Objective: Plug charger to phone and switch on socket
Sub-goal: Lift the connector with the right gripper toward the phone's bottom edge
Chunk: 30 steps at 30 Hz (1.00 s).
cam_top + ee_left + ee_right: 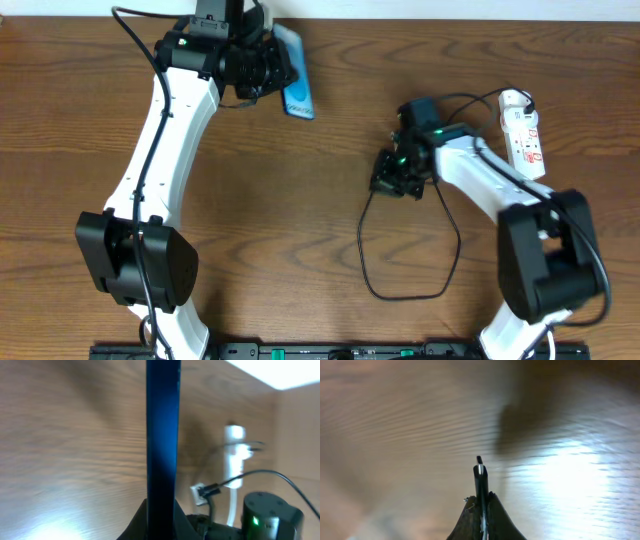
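Left gripper (276, 72), just left of centre, is clamped on the phone (300, 100), which shows edge-on to the wrist camera. Phone is slim, rigid and glass-faced, so likely slippery; best gripped by the frame edges, not the screen. Right gripper (481, 510), mid-right, is pinched tight on the charger (480, 467) just behind the connector tip. Its cable looks light and limp, looping slack toward the near side, so hold it close to the tip. Socket (525, 135) lies far right, apart from both grippers.

Brown wood-grain table (300, 190) fills the overhead view. Black rail (330, 351) runs along its edge at 6 o'clock. Bright light glare (570, 472) on the wood at 3 o'clock in the right wrist view.
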{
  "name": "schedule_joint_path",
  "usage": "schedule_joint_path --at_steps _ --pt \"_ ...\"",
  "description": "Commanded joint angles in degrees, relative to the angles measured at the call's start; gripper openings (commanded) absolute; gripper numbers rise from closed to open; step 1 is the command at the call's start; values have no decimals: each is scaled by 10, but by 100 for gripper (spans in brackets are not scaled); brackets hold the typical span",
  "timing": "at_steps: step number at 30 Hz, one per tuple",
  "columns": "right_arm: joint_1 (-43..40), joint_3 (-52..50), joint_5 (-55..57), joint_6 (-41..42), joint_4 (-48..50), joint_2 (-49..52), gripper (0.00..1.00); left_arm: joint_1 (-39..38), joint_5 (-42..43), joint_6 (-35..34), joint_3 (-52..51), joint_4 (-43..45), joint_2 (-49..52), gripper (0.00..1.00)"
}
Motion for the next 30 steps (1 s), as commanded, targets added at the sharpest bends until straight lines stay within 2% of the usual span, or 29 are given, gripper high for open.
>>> schedule_joint_path --at_steps 1,3,8,17,28,30 --pt "-25 7 -175 -151 16 -68 1 8 171 12 -1 44 -3 7" --pt "-38 7 -260 -212 26 -102 1 11 270 12 -1 92 -3 7" --pt "-38 7 -290 -216 48 -135 1 11 380 5 -1 166 -3 7" --pt "-32 7 -468 -223 195 -141 1 11 385 -11 -1 178 -3 7" --pt "-32 7 -468 -195 211 -141 1 11 386 -92 -1 267 -3 7" --pt "-32 7 -468 -162 239 -141 1 11 385 -126 -1 307 -3 7"
